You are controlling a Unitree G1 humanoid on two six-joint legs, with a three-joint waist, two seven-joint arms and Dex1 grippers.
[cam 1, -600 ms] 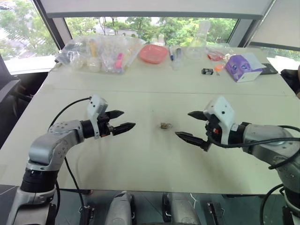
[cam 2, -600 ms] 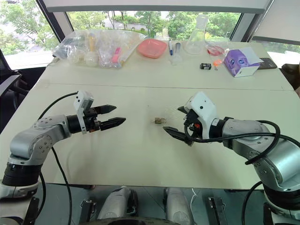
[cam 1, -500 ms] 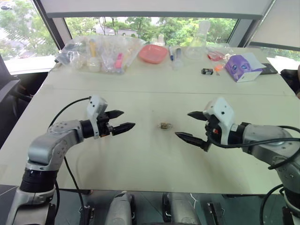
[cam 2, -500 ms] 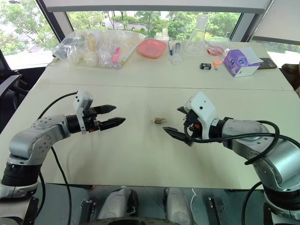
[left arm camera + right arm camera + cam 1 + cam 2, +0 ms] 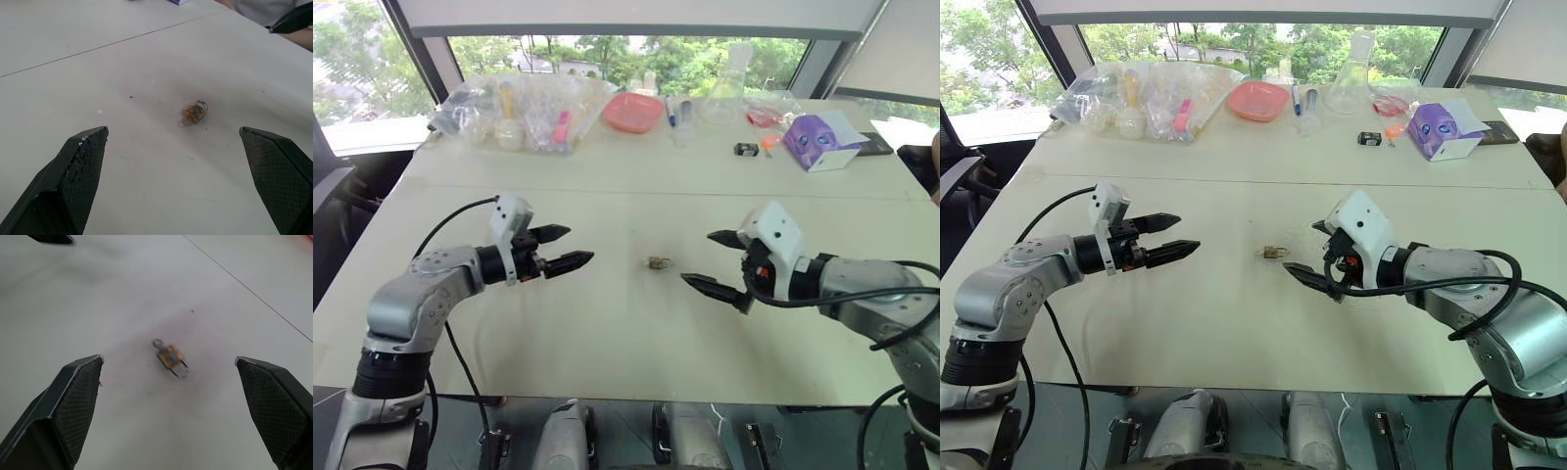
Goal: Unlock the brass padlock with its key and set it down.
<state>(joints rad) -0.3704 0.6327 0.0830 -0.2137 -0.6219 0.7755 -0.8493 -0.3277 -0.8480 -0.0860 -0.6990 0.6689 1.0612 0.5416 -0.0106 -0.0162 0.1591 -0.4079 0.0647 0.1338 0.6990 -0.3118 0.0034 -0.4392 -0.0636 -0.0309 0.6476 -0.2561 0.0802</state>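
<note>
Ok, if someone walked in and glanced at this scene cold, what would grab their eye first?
Probably the two black grippers, the left gripper and the right gripper, both open and aimed at each other across the pale table. Between them lies the tiny brass padlock, alone on the tabletop and touched by neither. After that, the clutter along the far edge by the window: a pink tray and a purple box.

No readable text, labels, brands or numbers on anything in view.
</note>
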